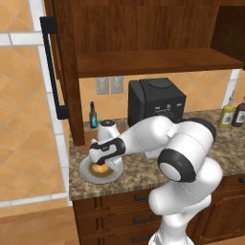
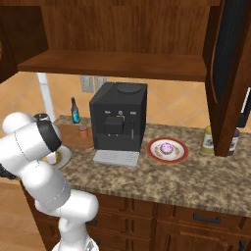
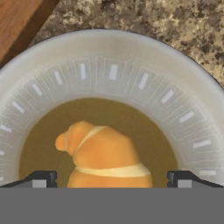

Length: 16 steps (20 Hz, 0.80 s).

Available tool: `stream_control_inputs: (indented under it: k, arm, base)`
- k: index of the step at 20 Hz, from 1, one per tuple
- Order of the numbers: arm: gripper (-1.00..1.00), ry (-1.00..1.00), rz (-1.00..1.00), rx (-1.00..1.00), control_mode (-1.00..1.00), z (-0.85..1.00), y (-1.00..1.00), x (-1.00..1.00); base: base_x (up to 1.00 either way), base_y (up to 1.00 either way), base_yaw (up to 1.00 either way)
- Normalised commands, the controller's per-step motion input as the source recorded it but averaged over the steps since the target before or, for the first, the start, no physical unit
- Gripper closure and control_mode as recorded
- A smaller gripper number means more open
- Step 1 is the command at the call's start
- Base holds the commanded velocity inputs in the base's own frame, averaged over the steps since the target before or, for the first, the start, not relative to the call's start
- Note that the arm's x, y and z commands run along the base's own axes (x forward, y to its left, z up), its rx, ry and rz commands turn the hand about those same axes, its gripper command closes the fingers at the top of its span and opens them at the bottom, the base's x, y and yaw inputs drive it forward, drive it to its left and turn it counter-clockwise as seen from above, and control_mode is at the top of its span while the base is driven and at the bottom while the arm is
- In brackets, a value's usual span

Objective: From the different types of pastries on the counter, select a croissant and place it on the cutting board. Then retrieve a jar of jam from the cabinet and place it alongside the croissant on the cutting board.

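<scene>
Gripper (image 3: 111, 178) held wide open over the croissant (image 3: 105, 155), fingertips (image 3: 41, 178) set either side of it, contact not discernible, croissant seated in the brown centre of a grey plate (image 3: 131, 65) on the counter (image 3: 175, 22), pink pastry (image 2: 167, 147) carried on a red plate (image 2: 181, 156) far right

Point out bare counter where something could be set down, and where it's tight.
Widest free granite on the counter: the front strip before the coffee machine and the red-rimmed plate, running right toward the bottles. Crowded at the left end: croissant on its grey plate under the open gripper, with the cutting board, jar and dark bottle close behind.
</scene>
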Motion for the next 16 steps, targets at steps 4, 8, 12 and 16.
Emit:
stream_control_inputs:
  k: [4,8,12,16]
  arm:
    - [-1.00,-0.05,-0.07,0.00,-1.00,-0.08,0.26,0.30]
    - [1.00,0.01,-0.04,0.00,-1.00,-0.29,-0.16,0.00]
    - [1.00,0.00,0.00,0.00,-1.00,0.00,0.00,0.00]
    - [1.00,0.00,-0.06,0.02,-1.00,0.28,-0.04,-0.02]
  base:
    - [0.00,0.00,0.00]
    - [0.00,0.00,0.00]
    - [0.00,0.00,0.00]
    - [0.00,0.00,0.00]
